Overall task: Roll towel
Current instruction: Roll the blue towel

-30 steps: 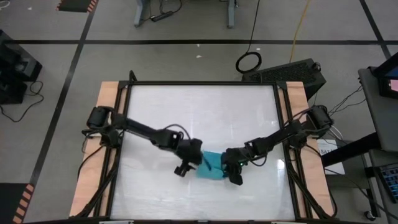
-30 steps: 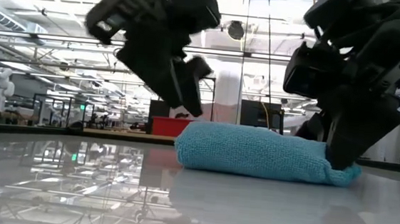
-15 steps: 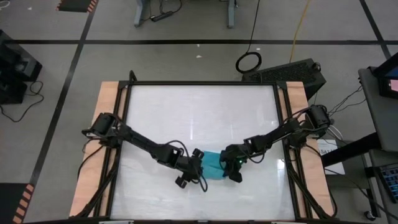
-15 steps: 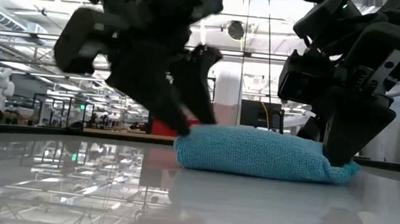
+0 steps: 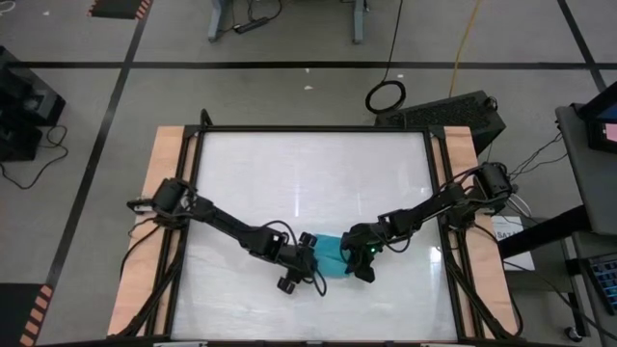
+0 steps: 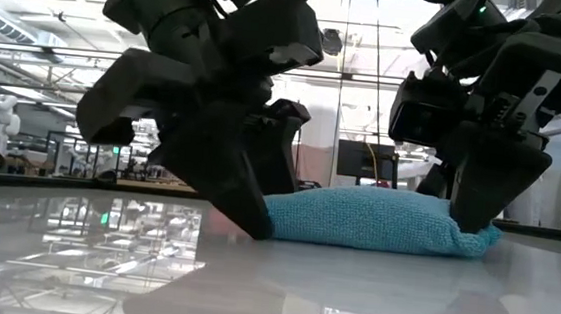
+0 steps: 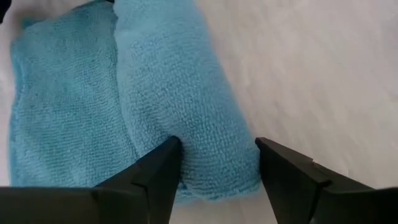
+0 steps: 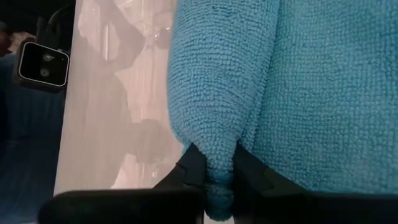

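You had the towel (image 5: 333,254) lying rolled on the tabletop (image 5: 308,173). The right gripper (image 8: 219,180) pinched its end with closed jaws. The left gripper (image 7: 217,163) straddled the opposite end, jaws open.

left gripper (image 6: 246,210) blocks the towel's (image 6: 371,219) near end down low, and overhead both arms cover its ends.

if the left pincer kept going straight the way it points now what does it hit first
The towel. The left pincer is open, its fingers straddling the end of the rolled fold, so going straight on it would most likely push further along the roll. The right pincer pinches the other end.
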You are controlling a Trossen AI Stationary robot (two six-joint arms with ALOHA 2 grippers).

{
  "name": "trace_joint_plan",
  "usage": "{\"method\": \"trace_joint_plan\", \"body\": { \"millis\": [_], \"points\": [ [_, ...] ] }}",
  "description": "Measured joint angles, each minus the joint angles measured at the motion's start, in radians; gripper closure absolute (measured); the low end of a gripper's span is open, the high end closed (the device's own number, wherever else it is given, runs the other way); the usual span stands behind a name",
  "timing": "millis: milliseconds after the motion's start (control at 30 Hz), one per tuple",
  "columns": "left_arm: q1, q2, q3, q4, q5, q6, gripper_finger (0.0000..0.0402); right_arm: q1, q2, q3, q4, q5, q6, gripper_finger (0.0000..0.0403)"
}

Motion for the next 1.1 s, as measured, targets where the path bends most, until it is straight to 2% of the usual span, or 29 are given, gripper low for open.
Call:
{"method": "trace_joint_plan", "body": {
  "millis": [133,267,367,400,533,600,733,833,1100],
  "points": [
    [0.018,0.016,0.002,0.016,0.014,-0.058,0.0223,0.000,0.000,0.000,0.000,0.000,0.009,0.0371],
    [0.044,0.018,0.002,0.027,0.038,-0.058,0.0305,0.000,-0.009,0.000,-0.005,0.004,0.013,0.0355],
    [0.070,0.018,0.002,0.035,0.109,-0.053,0.0370,0.000,-0.036,0.000,-0.022,0.018,-0.003,0.0330],
    [0.079,0.019,0.002,0.041,0.139,-0.053,0.0377,0.000,-0.051,-0.001,-0.032,0.024,-0.017,0.0318],
    [0.114,0.023,0.001,0.071,0.270,-0.061,0.0377,0.010,-0.127,-0.002,-0.106,0.039,-0.071,0.0258],
    [0.139,0.025,-0.001,0.084,0.372,-0.082,0.0377,0.028,-0.169,-0.002,-0.159,0.062,-0.102,0.0226],
    [0.191,0.026,-0.002,0.093,0.540,-0.134,0.0377,0.081,-0.240,-0.002,-0.235,0.152,-0.160,0.0182],
    [0.224,0.026,-0.002,0.098,0.624,-0.165,0.0377,0.129,-0.277,-0.002,-0.247,0.230,-0.203,0.0170],
    [0.283,0.034,-0.002,0.121,0.723,-0.233,0.0376,0.265,-0.277,0.000,-0.153,0.426,-0.354,0.0176]
  ]
}}
